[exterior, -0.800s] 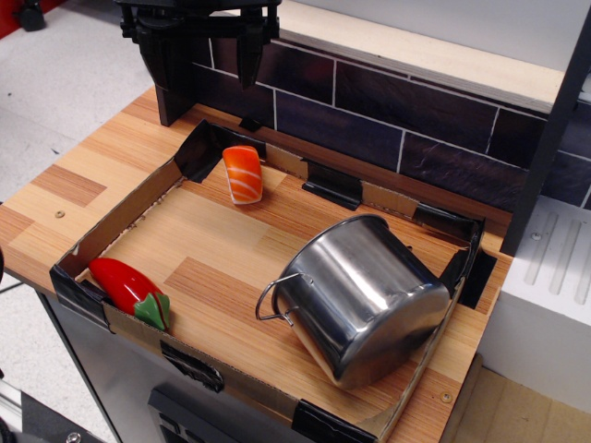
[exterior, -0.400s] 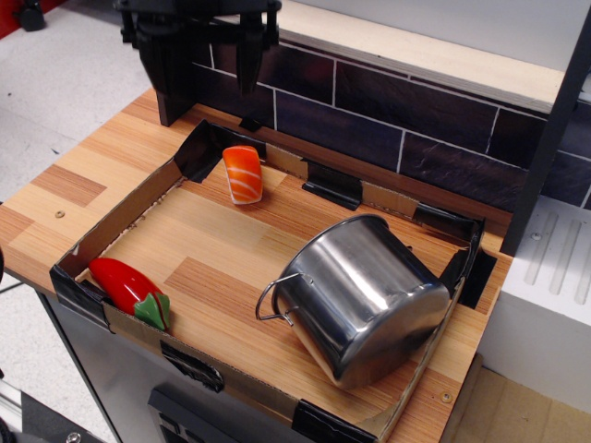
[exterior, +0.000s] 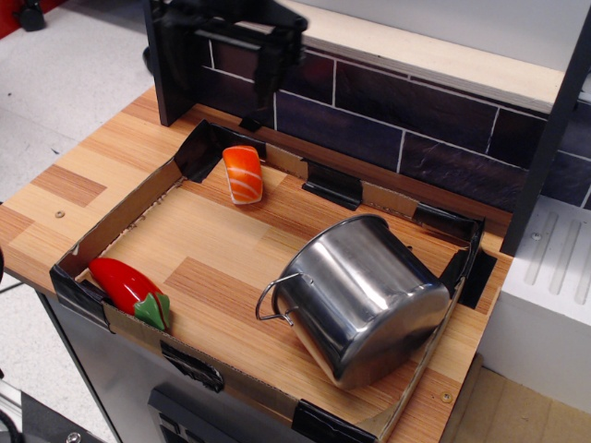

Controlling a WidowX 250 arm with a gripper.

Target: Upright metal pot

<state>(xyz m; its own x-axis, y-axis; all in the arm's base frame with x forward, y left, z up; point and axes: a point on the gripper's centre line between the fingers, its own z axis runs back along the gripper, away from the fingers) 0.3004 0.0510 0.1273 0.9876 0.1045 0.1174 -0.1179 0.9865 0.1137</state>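
Note:
The metal pot (exterior: pixel 365 295) is shiny steel and lies tipped on its side in the right part of the cardboard tray (exterior: pixel 111 231). It leans against the tray's right wall, and a wire loop handle (exterior: pixel 268 303) sticks out to its left. My gripper (exterior: pixel 231 60) is black and motion-blurred, high at the top of the view in front of the dark tile wall. It is well above and to the back left of the pot. Its fingers (exterior: pixel 272 74) hang apart with nothing between them.
An orange-and-white salmon sushi toy (exterior: pixel 243 173) lies at the tray's back left. A red chili pepper toy (exterior: pixel 129 288) lies at the front left corner. The dark tile wall (exterior: pixel 416 138) runs along the back. A white appliance (exterior: pixel 554 286) stands at the right.
My gripper has shifted to the right along the top of the view. The pot, sushi and pepper have not moved.

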